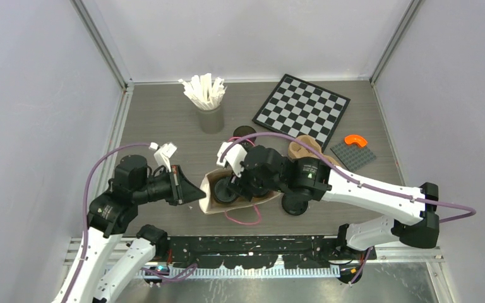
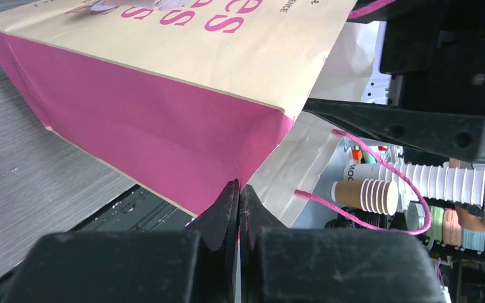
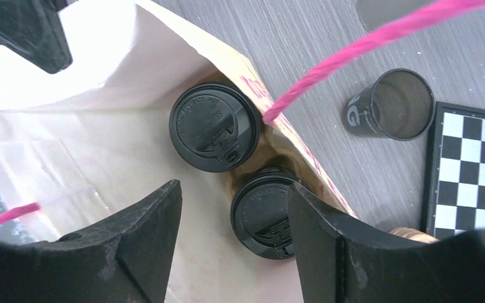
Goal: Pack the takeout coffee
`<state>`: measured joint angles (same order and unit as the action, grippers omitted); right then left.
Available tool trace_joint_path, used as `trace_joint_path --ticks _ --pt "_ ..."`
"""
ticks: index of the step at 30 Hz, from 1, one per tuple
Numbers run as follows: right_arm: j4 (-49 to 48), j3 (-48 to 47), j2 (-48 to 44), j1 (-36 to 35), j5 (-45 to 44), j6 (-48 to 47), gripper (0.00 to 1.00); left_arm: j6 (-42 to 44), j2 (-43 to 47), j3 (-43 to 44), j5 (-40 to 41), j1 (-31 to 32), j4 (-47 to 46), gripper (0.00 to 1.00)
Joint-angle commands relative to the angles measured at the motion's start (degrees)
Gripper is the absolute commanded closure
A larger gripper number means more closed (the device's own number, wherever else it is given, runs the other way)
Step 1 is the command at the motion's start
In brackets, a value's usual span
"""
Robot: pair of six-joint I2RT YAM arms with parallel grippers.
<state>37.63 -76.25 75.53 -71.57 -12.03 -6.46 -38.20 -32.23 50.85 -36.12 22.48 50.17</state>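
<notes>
The bench (image 1: 164,126) is viewed from above and behind the arm bases by the top external camera, from far enough that the whole work area is taken in. The left wrist camera is set low and very near, aimed past its jaws at the pink outer wall of the paper bag (image 2: 164,132); what lies beyond is perhaps off the bench. The right wrist camera is pointed steeply down between its jaws into the same bag's mouth. The bag is shared by all three views, the chessboard (image 1: 302,108) by two.

bag (image 2: 164,126): tan face with pink lettering, pink side, pink cord handles (image 3: 366,47). black lids (image 3: 215,126). black-and-white checked board (image 1: 302,108). orange piece (image 1: 355,139) on grey plate (image 1: 353,155). white sticks (image 1: 203,90), grey cup (image 1: 210,118). grey wood-grain table (image 1: 164,120).
</notes>
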Motion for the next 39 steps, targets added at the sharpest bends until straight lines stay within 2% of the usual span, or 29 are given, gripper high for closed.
trace_joint_path --ticks 1,11,26,32,39 --pt "2.5 -4.9 -1.3 0.9 5.6 6.0 0.34 -1.5 -0.8 3.2 3.2 0.2 1.8 1.00" --pt "2.2 -9.6 -0.3 3.5 1.4 16.4 0.31 -2.1 -3.7 6.1 8.9 0.2 1.6 0.99" --pt "6.0 -14.7 3.3 5.3 -0.1 24.1 0.29 -2.5 -7.3 6.2 11.6 0.2 -5.4 0.98" --pt "6.5 -15.8 3.7 6.0 -0.4 24.6 0.29 -2.4 -7.2 6.1 13.5 0.2 -7.4 0.90" --pt "9.7 -21.1 3.0 7.0 -4.9 24.4 0.24 1.0 -7.7 9.5 17.9 0.2 -5.0 0.61"
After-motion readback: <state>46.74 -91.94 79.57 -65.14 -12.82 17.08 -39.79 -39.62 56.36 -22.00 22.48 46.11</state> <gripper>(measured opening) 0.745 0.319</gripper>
